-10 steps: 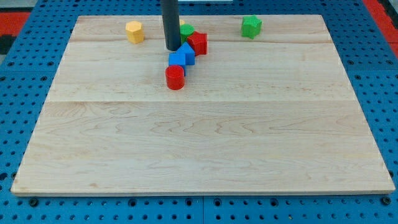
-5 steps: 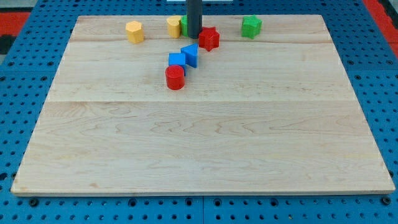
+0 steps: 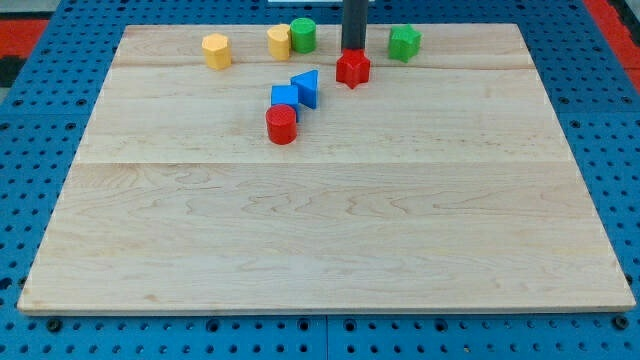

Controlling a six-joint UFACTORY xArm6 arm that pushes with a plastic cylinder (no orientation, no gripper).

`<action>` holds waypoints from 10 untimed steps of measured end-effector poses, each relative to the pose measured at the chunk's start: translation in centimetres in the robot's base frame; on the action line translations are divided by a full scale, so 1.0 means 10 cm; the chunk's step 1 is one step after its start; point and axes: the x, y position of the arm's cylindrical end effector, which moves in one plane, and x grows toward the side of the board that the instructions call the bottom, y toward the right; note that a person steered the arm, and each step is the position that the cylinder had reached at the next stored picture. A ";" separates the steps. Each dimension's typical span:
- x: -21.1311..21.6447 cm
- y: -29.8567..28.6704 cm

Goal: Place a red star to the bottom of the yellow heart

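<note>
The red star [image 3: 352,69] lies near the view's top, right of centre. My tip [image 3: 353,51] is right behind it, at its top edge, and seems to touch it. The yellow heart [image 3: 279,42] sits to the star's upper left, pressed against a green cylinder [image 3: 303,35]. The star is to the right of and slightly below the heart, about a block and a half away.
A yellow hexagon-like block [image 3: 216,50] lies at the top left. A green star-like block [image 3: 404,42] lies at the top right of the red star. A blue triangle [image 3: 306,88], a blue cube [image 3: 285,98] and a red cylinder [image 3: 282,124] form a cluster below the heart.
My tip has moved to the view's right along the top, from the cluster to behind the red star. The red star has slid right and slightly down, away from the blue blocks.
</note>
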 end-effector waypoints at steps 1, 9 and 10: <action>0.14 0.23; 0.49 -0.48; 0.24 -0.48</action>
